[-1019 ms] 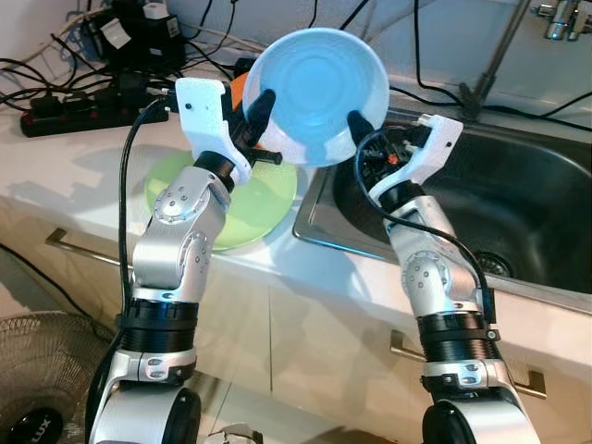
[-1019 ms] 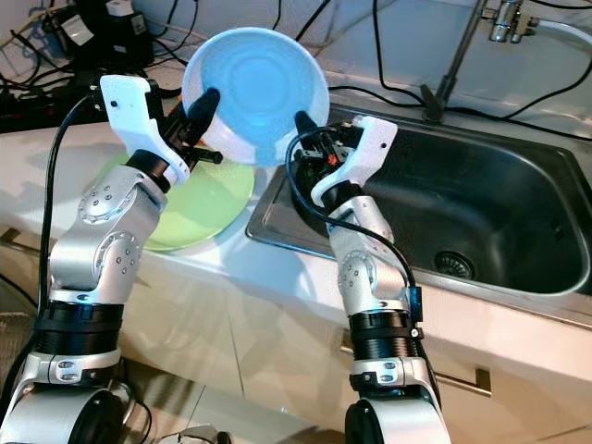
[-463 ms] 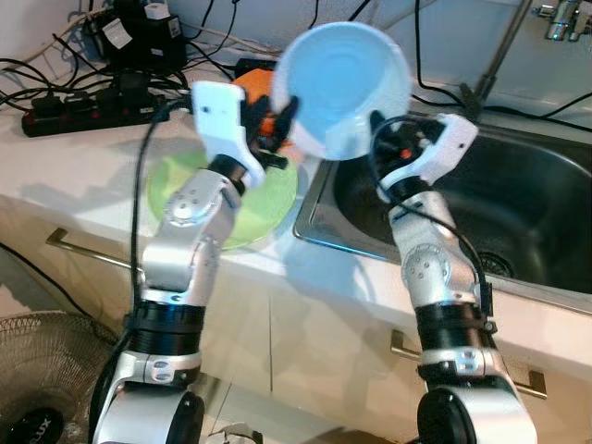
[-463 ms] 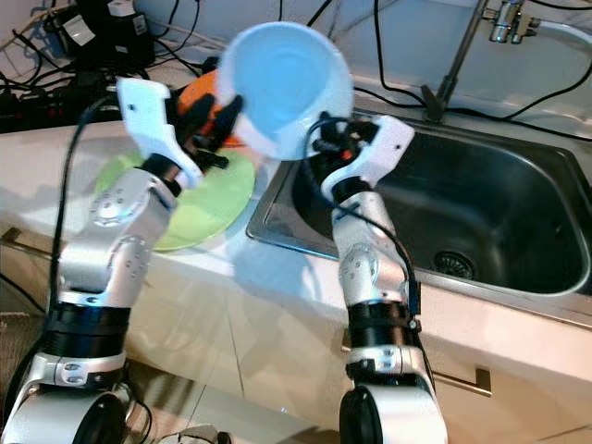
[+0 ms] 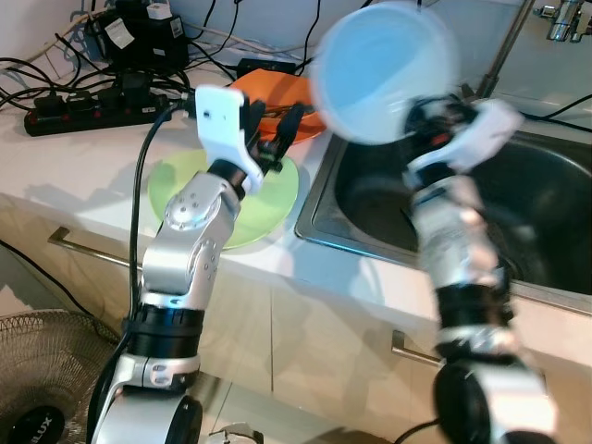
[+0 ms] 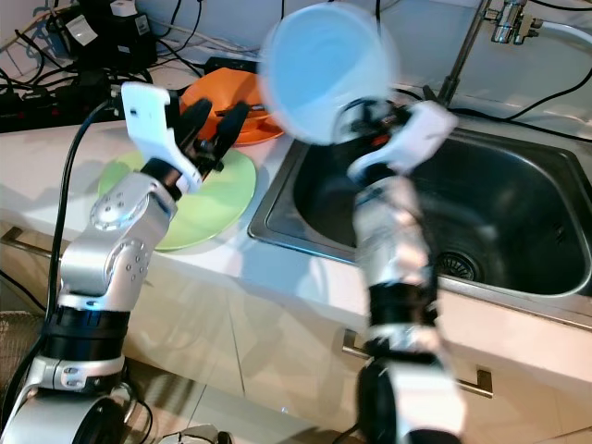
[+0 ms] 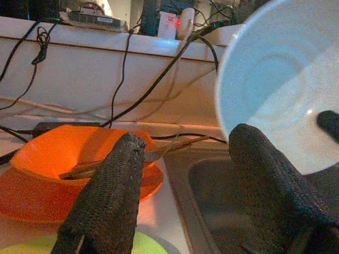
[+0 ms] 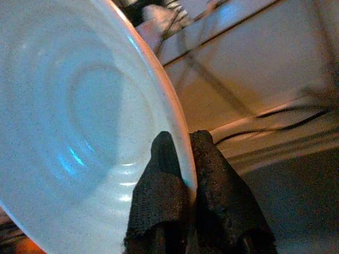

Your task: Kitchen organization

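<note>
A light blue bowl (image 5: 384,72) hangs tilted in the air above the left end of the sink (image 5: 541,217). My right gripper (image 8: 183,159) is shut on its rim, one finger on each side of the edge; this arm is blurred. My left gripper (image 5: 275,125) stands open and holds nothing, over the far edge of a green plate (image 5: 268,199) on the counter. Just past its fingertips an orange bowl sits on an orange plate (image 7: 69,159) with a utensil lying in it. In the left wrist view the blue bowl (image 7: 280,79) is beyond the open fingers (image 7: 114,185), apart from them.
A faucet pipe (image 5: 499,55) rises behind the sink. A black power strip (image 5: 83,106) and many cables lie at the back left of the counter. Cabinet handles (image 5: 79,245) run below the counter edge. A fan (image 5: 37,370) stands on the floor at lower left.
The blue bowl has moved right, from in front of the orange dishes to over the sink, carried by my right gripper. My left gripper has come off its rim and stays open by the orange plate.
</note>
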You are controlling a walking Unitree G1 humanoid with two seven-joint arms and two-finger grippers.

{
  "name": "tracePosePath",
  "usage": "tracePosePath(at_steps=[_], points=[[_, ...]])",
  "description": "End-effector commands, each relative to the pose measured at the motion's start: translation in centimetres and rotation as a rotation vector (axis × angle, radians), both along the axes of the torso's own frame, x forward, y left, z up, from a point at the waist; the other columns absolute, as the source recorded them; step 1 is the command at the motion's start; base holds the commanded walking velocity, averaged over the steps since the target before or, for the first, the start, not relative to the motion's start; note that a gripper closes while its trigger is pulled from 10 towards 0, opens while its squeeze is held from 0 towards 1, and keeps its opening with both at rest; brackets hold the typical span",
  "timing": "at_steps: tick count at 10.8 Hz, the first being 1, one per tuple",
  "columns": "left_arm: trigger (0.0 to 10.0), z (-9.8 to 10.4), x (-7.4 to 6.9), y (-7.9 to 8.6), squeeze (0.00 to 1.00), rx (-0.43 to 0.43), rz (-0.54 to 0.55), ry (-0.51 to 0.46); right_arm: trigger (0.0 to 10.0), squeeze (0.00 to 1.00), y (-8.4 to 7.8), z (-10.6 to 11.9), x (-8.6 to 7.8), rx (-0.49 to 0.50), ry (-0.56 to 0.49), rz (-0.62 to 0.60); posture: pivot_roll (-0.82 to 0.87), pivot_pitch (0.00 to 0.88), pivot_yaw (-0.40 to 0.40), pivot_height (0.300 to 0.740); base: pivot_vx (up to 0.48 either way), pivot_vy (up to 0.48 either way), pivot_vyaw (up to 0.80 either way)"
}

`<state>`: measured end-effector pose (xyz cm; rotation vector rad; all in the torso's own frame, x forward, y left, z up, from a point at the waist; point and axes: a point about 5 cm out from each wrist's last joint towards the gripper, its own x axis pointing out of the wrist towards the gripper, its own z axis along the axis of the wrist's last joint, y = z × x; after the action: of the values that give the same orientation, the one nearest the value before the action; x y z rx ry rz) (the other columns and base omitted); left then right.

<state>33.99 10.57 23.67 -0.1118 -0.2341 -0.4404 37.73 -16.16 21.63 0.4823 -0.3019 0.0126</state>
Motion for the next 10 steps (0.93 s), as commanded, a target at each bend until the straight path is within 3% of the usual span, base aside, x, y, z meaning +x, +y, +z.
tracePosePath(at_steps=[1,2,4,6,8,10], points=[[10.0,-0.1,-0.2,-0.1,0.00,0.020,0.001,0.001,10.0,0.00,-1.6,0.9,0.3,-0.051,-0.020,-0.102,0.08,0.002,-0.040,0.740,0.000,0.000,0.00],[10.0,-0.3,-0.3,0.1,0.00,0.025,0.002,0.012,10.0,0.00,-2.4,0.7,0.4,-0.087,0.004,-0.141,0.09,0.003,-0.043,0.740,0.000,0.000,0.00],[10.0,-2.8,-1.0,0.9,0.00,0.124,-0.028,0.121,10.0,0.00,-5.1,-0.7,1.1,-0.456,0.171,-0.311,0.09,0.005,-0.050,0.740,0.000,0.000,0.00],[10.0,-4.7,-1.1,1.7,0.00,0.152,0.002,0.217,10.0,0.00,-6.2,-2.8,1.6,-0.687,0.347,-0.319,0.10,0.008,-0.056,0.740,0.000,0.000,0.00],[10.0,-4.8,-1.5,1.3,0.00,0.156,-0.019,0.227,10.0,0.00,-5.6,-4.3,1.9,-0.827,0.422,-0.236,0.11,0.010,-0.064,0.740,0.000,0.000,0.00],[10.0,-4.8,-1.6,1.3,0.00,0.160,-0.017,0.239,10.0,0.00,-3.9,-6.8,1.8,-0.903,0.532,-0.079,0.12,0.013,-0.069,0.740,0.000,0.000,0.00]])
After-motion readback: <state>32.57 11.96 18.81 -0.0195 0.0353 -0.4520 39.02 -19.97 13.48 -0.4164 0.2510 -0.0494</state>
